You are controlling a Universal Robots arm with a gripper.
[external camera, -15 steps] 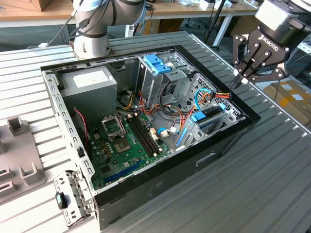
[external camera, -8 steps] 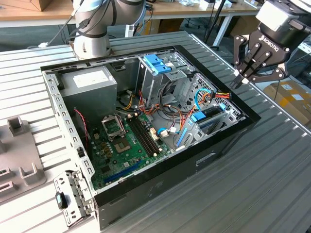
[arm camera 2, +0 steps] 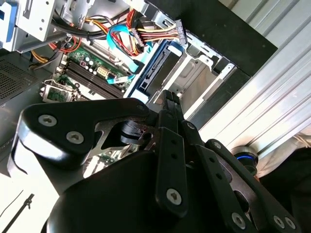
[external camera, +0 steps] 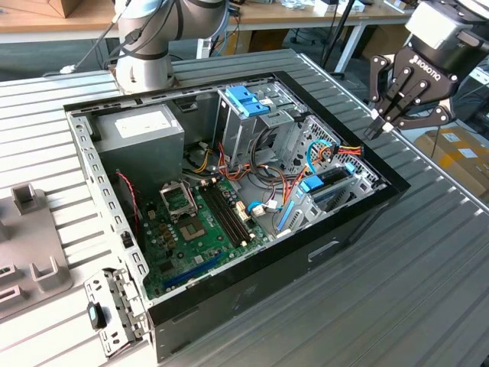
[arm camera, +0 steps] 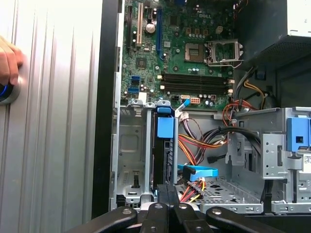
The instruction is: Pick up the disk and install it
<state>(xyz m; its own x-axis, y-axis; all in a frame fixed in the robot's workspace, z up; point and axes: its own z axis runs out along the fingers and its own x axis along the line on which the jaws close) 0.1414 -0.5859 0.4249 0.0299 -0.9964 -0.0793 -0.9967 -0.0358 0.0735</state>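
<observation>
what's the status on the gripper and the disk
Gripper shut, empty, above the case's edge. Disk standing in its bay. Cables beside it.

The arm's grey base joint [external camera: 145, 46] stood at the upper left of the exterior view, its upper links running out past the top edge. At the upper right of that frame the black wrist [external camera: 447, 38] pointed down and toward the exterior view's left, carrying the gripper [external camera: 380, 122]. Its black linkage fingers [external camera: 397, 99] converged so that the tips met, with nothing between them. In both wrist views the finger bars lay pressed together along the lower middle of the frame [arm camera: 167, 213] [arm camera 2: 170, 141]. A person's hand [arm camera: 8, 60] rested at the left edge of the first wrist view.
</observation>
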